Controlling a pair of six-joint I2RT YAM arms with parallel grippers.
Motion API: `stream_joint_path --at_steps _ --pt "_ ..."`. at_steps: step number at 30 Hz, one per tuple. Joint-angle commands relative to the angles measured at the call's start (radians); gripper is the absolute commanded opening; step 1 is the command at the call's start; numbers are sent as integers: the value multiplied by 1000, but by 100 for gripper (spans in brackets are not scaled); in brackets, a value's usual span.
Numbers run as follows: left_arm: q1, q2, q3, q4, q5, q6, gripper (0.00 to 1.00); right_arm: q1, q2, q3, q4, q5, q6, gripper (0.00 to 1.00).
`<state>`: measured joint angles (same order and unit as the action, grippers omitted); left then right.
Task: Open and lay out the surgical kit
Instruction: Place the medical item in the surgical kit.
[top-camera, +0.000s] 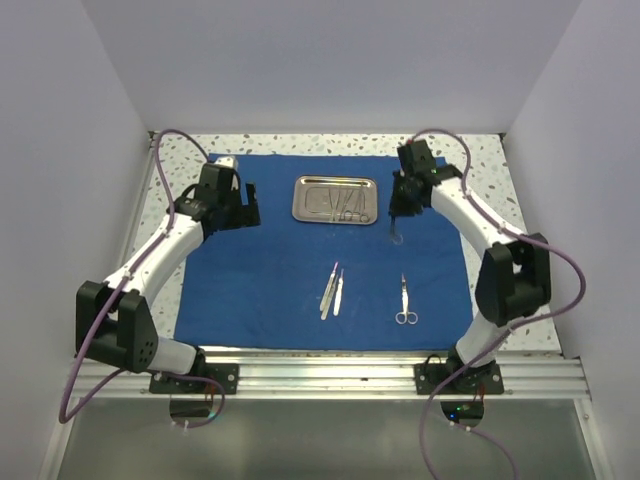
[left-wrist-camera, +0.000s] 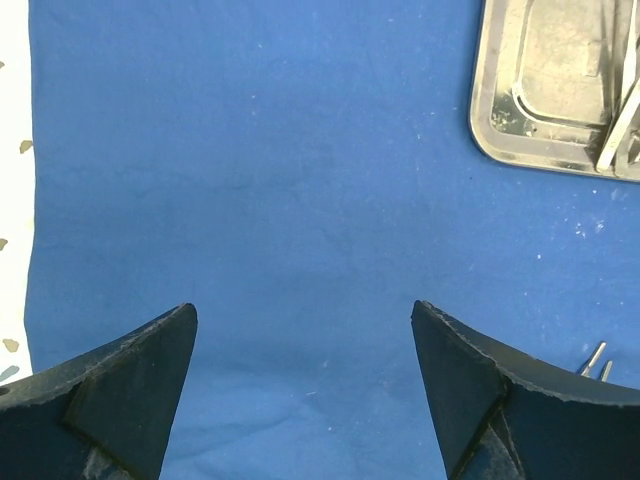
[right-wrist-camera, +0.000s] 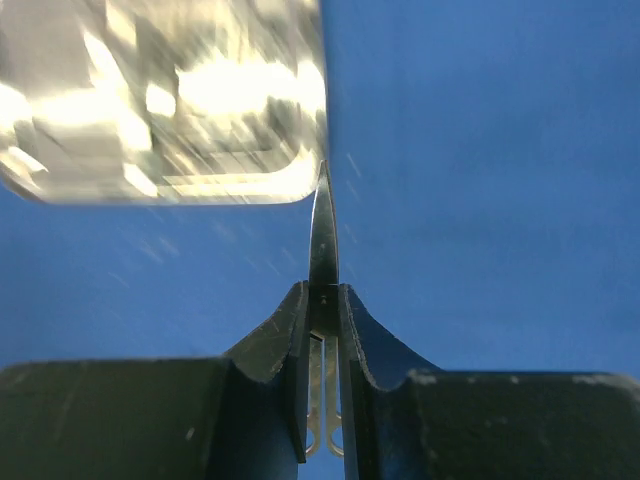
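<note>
Cloth wrap: royal-blue, matte and woven, with only soft creases. It lies opened flat over the speckled counter, likely as the field for the instruments.
Steel tray: a small rectangle with rounded corners, a raised rim and a mirror-bright finish. It sits on the far middle of the cloth, and thin silver pieces lie inside it.
Tweezers: two slim, tapering strips lying side by side on the cloth in front of the tray.
Scissors: flat on the cloth with the ring handles toward the near edge, to the right of the tweezers and well apart from them, so each piece can be picked on its own.
Right tool: pressed together on a held instrument, a narrow, flat, polished piece with a pointed tip. It is pinched edge-on, which suits steel this thin and slick. It hangs over the cloth just beside the tray's right edge.
Which instrument: probably scissors, as the wrist view shows ring handles below the fingers.
Left tool: fingers spread wide and holding nothing, above bare cloth to the left of the tray.
Step in hand: by my reading, carrying one piece from the tray to a spot in the row.
Progress: the wrap is open and the layout is partly done.
Next move calls for: a low, level release with clear spacing to the right of the scissors.
</note>
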<state>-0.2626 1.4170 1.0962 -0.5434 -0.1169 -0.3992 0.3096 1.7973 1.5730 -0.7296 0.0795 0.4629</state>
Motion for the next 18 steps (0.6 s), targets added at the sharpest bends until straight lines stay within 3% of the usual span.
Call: stream_joint_path --at_steps 1,6,12,13,14,16,18 --pt "8 -44 34 19 10 26 93 5 -157 -296 93 -29 3 0" --pt "8 -17 86 5 14 40 93 9 -334 -583 145 -27 11 0" --pt "8 14 149 -20 19 62 92 8 -366 -656 150 -12 17 3" --pt "8 17 155 -26 20 66 92 9 -366 -656 142 -11 19 43" --pt "8 19 160 -27 20 68 92 8 -368 -654 134 -9 22 60" --pt "8 19 169 -32 19 71 92 10 -381 -650 107 6 26 86" --pt "8 14 166 -32 16 71 92 10 -406 -624 75 23 25 91"
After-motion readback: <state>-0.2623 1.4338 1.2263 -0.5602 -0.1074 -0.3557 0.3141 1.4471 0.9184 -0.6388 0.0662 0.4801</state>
